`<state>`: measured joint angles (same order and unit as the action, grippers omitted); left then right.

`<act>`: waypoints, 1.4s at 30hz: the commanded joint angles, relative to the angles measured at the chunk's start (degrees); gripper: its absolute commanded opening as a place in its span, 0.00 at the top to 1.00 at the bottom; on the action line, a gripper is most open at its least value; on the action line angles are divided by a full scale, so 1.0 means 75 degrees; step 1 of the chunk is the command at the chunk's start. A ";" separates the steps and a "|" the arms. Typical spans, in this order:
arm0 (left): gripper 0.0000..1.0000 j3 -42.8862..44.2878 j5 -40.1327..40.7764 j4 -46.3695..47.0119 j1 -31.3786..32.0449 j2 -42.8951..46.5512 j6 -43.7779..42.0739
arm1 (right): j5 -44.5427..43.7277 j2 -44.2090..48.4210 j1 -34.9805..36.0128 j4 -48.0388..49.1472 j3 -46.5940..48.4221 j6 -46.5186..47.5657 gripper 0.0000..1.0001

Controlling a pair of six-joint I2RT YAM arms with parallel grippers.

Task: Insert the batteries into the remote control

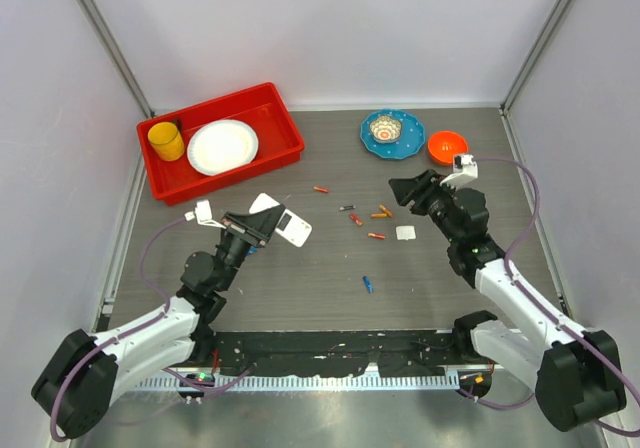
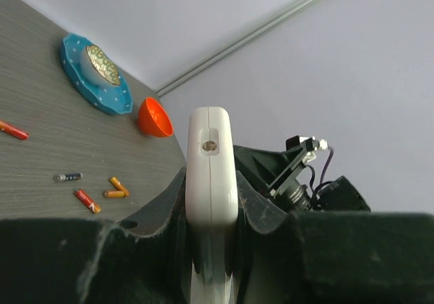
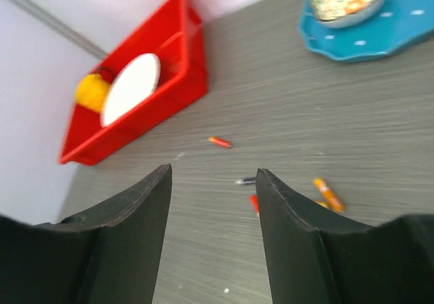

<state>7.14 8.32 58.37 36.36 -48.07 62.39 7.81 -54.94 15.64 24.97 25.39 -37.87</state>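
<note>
Left gripper (image 2: 211,205) clamps remote control (image 2: 211,161), edge-on at wrist, broad face only overhead; right gripper (image 3: 213,175) gapes; batteries (image 1: 379,213) print illegible.

Soft, even light from above leaves only faint shadows on the table (image 1: 300,278). My right wrist view is blurred beyond the fingers; in the left one my left hand (image 2: 211,182) looks dark, without detail.

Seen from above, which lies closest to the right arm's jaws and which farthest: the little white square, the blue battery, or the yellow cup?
From the right gripper, top view:
1. white square cover, just beside it on the table.
2. blue battery, mid-table, nearer the arms' bases.
3. yellow cup, in the red tray, far left.
</note>
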 commanded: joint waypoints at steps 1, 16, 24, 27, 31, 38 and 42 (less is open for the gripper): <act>1.00 0.0185 -0.0312 -0.0036 -0.0008 -0.0012 0.0095 | -0.2223 -0.0408 0.0234 -0.3889 0.0972 0.1240 0.40; 1.00 0.0208 -0.1457 -0.2374 -0.0020 0.1147 0.0295 | -0.6083 -0.2050 0.2966 -0.6131 0.3143 0.1920 0.36; 1.00 0.0245 -0.2362 -0.3119 -0.0055 0.1546 0.0213 | -0.3856 -0.1289 0.2966 -0.5662 0.2756 0.2108 0.29; 1.00 0.0022 -0.2584 -0.2603 -0.0125 0.1664 0.0270 | -0.3936 -0.1171 0.2954 -0.5568 0.2662 0.1780 0.17; 1.00 0.0255 -0.4245 -0.1987 -0.0837 0.0917 0.0879 | -0.3635 -0.1241 0.2954 -0.5556 0.2651 0.1732 0.16; 1.00 0.0817 -0.6640 0.0886 -0.1426 -0.1592 0.2602 | -0.3492 -0.1323 0.2954 -0.5274 0.2579 0.2142 0.24; 1.00 0.1145 -0.6746 0.1628 -0.1426 -0.2027 0.2861 | -0.3457 -0.1768 0.2954 -0.5170 0.2884 0.2189 0.26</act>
<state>11.38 -35.68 56.05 25.87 -62.13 78.94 -18.83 -65.73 37.76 -16.97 43.77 -22.81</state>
